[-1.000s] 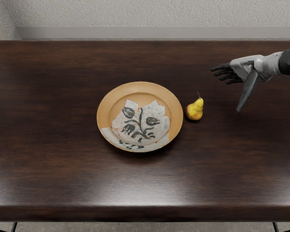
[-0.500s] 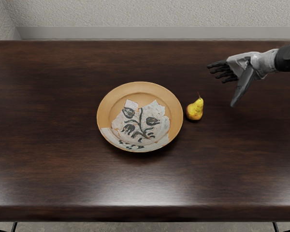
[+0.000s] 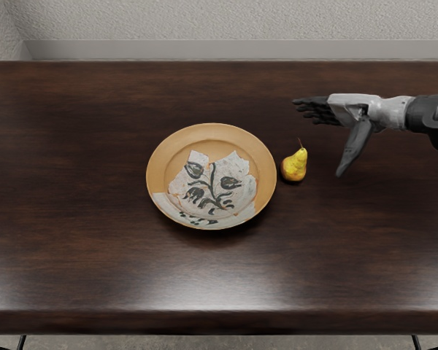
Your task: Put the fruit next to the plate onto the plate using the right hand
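Setting: a pale textured wall (image 3: 219, 18) at the back and a dark wooden bench (image 3: 87, 270) filling most of the head view. Item one: plate (image 3: 160, 157), round, with an orange-tan rim and a whitish centre patch bearing a dark floral motif; it lies flat near the middle of the bench. Item two: pear (image 3: 295, 165), yellow with a reddish blush; it stands upright, stem up, on the bench just beside the plate's right rim and not on the plate. Item three: right robot hand (image 3: 343, 111), with a grey palm and dark fingers (image 3: 310, 109). Its arm enters from the right edge. It hovers to the right of the plate, farther back than the pear and clear of it. The fingers stretch leftward, the thumb (image 3: 350, 146) hangs downward, and the hand is spread wide, holding nothing.
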Robot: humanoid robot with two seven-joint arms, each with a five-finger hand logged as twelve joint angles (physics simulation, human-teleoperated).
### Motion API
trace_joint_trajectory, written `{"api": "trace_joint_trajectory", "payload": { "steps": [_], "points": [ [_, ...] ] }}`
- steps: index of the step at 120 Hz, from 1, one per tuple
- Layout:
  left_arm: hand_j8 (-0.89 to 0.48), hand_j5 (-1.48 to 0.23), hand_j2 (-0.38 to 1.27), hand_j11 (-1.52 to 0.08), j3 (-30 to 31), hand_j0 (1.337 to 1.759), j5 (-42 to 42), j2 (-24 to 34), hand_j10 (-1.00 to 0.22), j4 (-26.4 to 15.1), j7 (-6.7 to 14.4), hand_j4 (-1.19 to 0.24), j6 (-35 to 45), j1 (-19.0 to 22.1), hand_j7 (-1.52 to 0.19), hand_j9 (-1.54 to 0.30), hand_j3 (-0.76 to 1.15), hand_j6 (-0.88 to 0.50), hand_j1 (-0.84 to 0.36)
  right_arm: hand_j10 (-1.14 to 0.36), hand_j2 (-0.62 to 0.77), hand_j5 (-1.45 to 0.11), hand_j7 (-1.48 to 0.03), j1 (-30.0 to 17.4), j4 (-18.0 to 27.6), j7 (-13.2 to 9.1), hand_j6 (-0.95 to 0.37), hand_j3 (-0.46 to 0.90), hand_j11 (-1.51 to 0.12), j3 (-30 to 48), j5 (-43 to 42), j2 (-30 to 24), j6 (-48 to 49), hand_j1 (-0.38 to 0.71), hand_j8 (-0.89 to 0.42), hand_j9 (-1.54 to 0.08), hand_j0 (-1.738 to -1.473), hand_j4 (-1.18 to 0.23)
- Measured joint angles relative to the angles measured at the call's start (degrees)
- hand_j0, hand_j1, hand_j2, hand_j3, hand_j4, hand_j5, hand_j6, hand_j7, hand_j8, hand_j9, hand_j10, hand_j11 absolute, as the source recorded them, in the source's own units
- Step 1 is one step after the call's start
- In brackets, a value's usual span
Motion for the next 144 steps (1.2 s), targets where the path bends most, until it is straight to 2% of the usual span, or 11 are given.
{"api": "trace_joint_trajectory", "payload": {
  "steps": [33, 53, 69, 75, 98, 110, 123, 144],
  "points": [
    [-0.02, -0.02, 0.00, -0.02, 0.0, 1.658, 0.0, 0.0, -0.02, 0.0, 0.0, -0.02, 0.0, 0.0, -0.02, -0.02, 0.00, -0.02, 0.33, 0.00, 0.00, 0.00, 0.00, -3.2, -0.1, 1.0, 0.00, 0.00, 0.00, -0.7, -0.6, 1.9, -2.0, -0.35, 0.00, 0.00, -1.658, 0.00],
    [-0.02, -0.02, 0.00, -0.02, 0.0, 1.658, 0.0, 0.0, -0.02, 0.0, 0.0, -0.02, 0.0, 0.0, -0.02, -0.02, 0.00, -0.02, 0.33, 0.00, 0.00, 0.00, 0.00, -4.2, 0.0, 6.7, 0.00, 0.00, 0.00, -0.7, -10.0, 3.9, -7.9, -0.35, 0.00, 0.00, -1.658, 0.00],
    [-0.02, -0.02, 0.00, -0.02, 0.0, 1.658, 0.0, 0.0, -0.02, 0.0, 0.0, -0.02, 0.0, 0.0, -0.02, -0.02, 0.00, -0.02, 0.33, 0.00, 0.00, 0.00, 0.00, -4.2, -0.1, 8.6, 0.00, 0.00, 0.00, -0.7, -14.8, 4.3, -9.1, -0.35, 0.00, 0.00, -1.658, 0.00],
    [-0.02, -0.02, 0.00, -0.02, 0.0, 1.658, 0.0, 0.0, -0.02, 0.0, 0.0, -0.02, 0.0, 0.0, -0.02, -0.02, 0.00, -0.02, 0.33, 0.00, 0.00, 0.00, 0.00, -4.5, -0.1, 9.2, 0.00, 0.00, 0.00, -0.7, -15.3, 4.4, -10.1, -0.35, 0.00, 0.00, -1.658, 0.00],
    [-0.02, -0.02, 0.00, -0.02, 0.0, 1.658, 0.0, 0.0, -0.02, 0.0, 0.0, -0.02, 0.0, 0.0, -0.02, -0.02, 0.00, -0.02, 0.33, 0.00, 0.00, 0.00, 0.00, -6.5, -0.2, 14.1, 0.00, 0.00, 0.00, -0.6, -14.7, 4.5, -13.6, -0.35, 0.00, 0.00, -1.658, 0.00],
    [-0.02, -0.02, 0.00, -0.02, 0.0, 1.658, 0.0, 0.0, -0.02, 0.0, 0.0, -0.02, 0.0, 0.0, -0.02, -0.02, 0.00, -0.02, 0.33, 0.00, 0.00, 0.00, 0.00, -7.3, -0.2, 19.0, 0.00, 0.00, 0.00, -1.3, -14.6, 4.6, -14.0, -0.35, 0.00, 0.00, -1.658, 0.00],
    [-0.02, -0.02, 0.00, -0.02, 0.0, 1.658, 0.0, 0.0, -0.02, 0.0, 0.0, -0.02, 0.0, 0.0, -0.02, -0.02, 0.00, -0.02, 0.33, 0.00, 0.00, 0.00, 0.00, -8.9, -0.5, 22.3, 0.00, 0.00, 0.00, -1.7, -14.2, 4.4, -15.0, -0.35, 0.00, 0.00, -1.658, 0.00],
    [-0.02, -0.02, 0.00, -0.02, 0.0, 1.658, 0.0, 0.0, -0.02, 0.0, 0.0, -0.02, 0.0, 0.0, -0.02, -0.02, 0.00, -0.02, 0.33, 0.00, 0.00, 0.00, 0.00, -11.4, -1.5, 25.6, 0.00, 0.00, 0.00, -1.5, -13.8, 3.6, -16.2, -0.35, 0.00, 0.00, -1.658, 0.00]
  ]
}}
